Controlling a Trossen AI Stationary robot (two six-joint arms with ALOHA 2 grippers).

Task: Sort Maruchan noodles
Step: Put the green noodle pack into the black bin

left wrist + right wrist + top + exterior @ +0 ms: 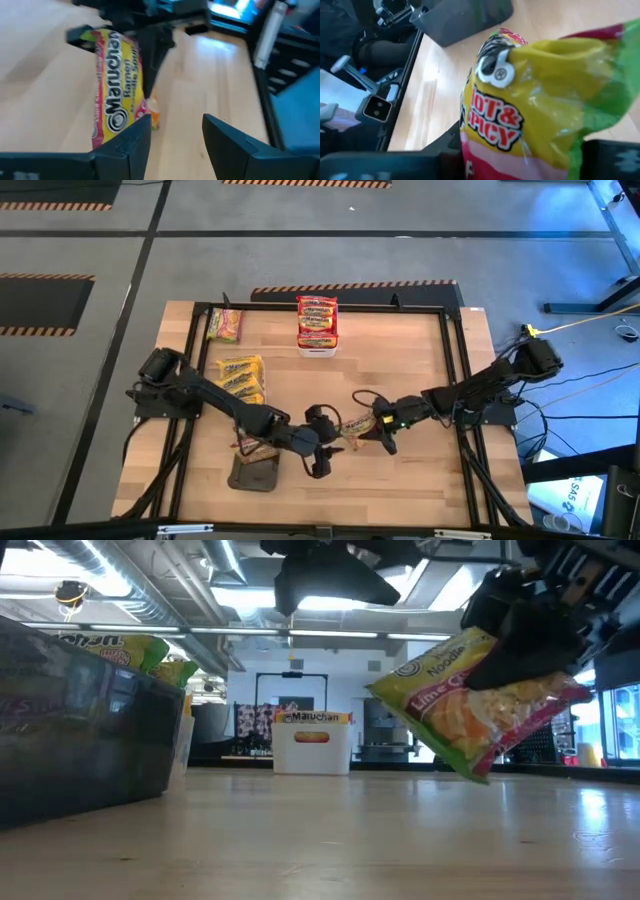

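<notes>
From above, the dark tray (255,475) is half covered by the left arm, and the small packet at its rim is too tangled to read. Just beside that tray, toward the table's middle, the right gripper (372,432) pinches a green-and-pink noodle packet (478,705), lifted clear of the wood and tilted. The left gripper (172,131) faces it with fingers spread, the packet's end reaching its one finger (131,140); contact is unclear.

Packet (357,426) mid-table between both arms (off the wood), bin (317,346) behind, tray (254,473) to its left.
</notes>
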